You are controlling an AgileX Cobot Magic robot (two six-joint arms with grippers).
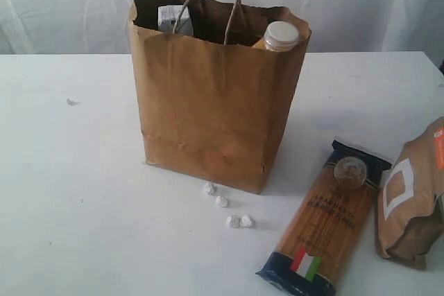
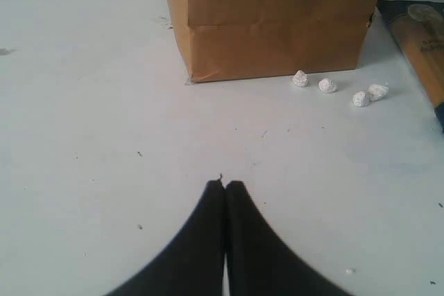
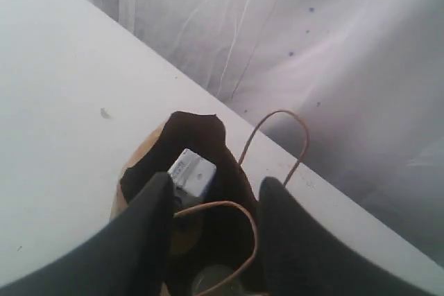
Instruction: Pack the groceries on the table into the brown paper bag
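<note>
The brown paper bag [image 1: 215,109] stands upright mid-table. A white-blue carton [image 1: 172,17] and the white-capped yellow grain bottle [image 1: 281,35] stick up inside it. To its right on the table [image 1: 69,206] lie the dark-blue spaghetti pack [image 1: 329,220] and the brown pouch [image 1: 413,195]. The jar and the can are out of view. My right gripper [image 3: 215,188] moves part-open and empty high above the table, with a handle loop [image 3: 239,213] and the carton [image 3: 193,171] beyond its fingers. My left gripper [image 2: 225,184] is shut and empty, low over the table short of the bag [image 2: 277,25]. Neither gripper shows in the exterior view.
Several tiny white pebble-like bits [image 1: 222,202] lie by the bag's front corner, also seen in the left wrist view as bits [image 2: 326,86]. A white curtain [image 3: 312,46] hangs behind the table. The spaghetti pack [image 2: 423,46] lies at the edge of the left wrist view.
</note>
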